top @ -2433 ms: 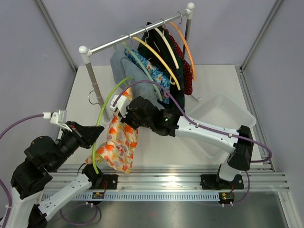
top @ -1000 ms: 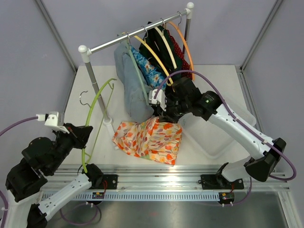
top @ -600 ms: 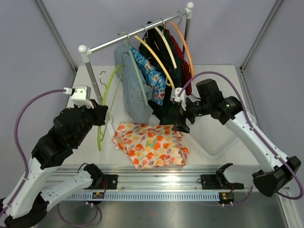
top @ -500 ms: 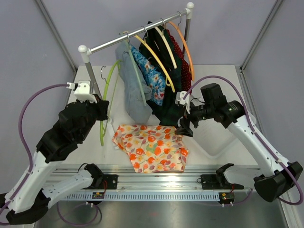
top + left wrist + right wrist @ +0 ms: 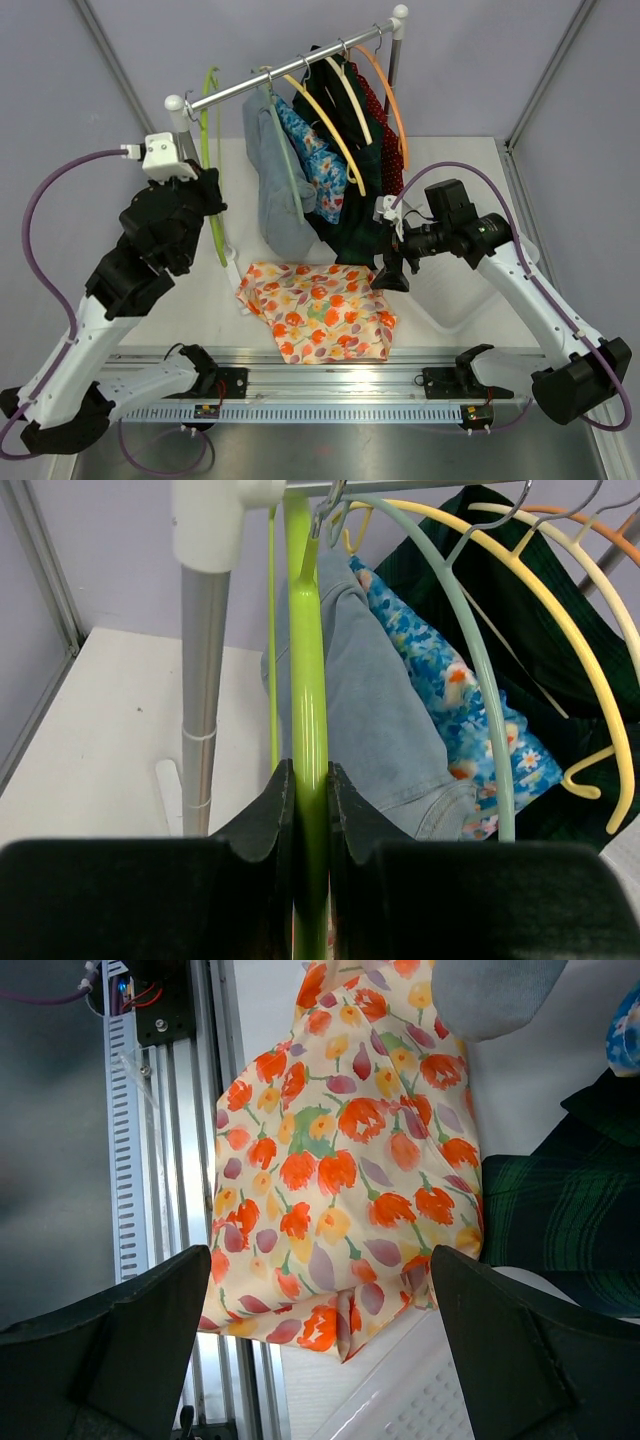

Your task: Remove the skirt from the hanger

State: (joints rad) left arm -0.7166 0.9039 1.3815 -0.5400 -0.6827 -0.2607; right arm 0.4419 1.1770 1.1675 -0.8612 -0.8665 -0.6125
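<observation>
– Orange-flowered cloth is seen spread flat; is that the skirt (image 5: 320, 308)?
– It is. It is laid on the desk (image 5: 190, 300) near the front edge, below the clothes rail (image 5: 290, 77), and no hanger is attached to it. Its far edge is overlapped by the hem of a denim garment (image 5: 272, 190) hung from the rail.
– By what is the green hanger (image 5: 210, 150) held?
– It is clamped between the fingers of the left end effector (image 5: 310, 780), which are pressed tight on its bar. The hanger is held upright beside the rail's left post; whether its hook is seated on the rail cannot be told.
– And the right end effector (image 5: 320, 1255)?
– Its fingers are spread wide and nothing is gripped. It is held above the skirt's right edge, clear of the cloth, with a white basket (image 5: 450, 300) just beside it on the desk.
</observation>
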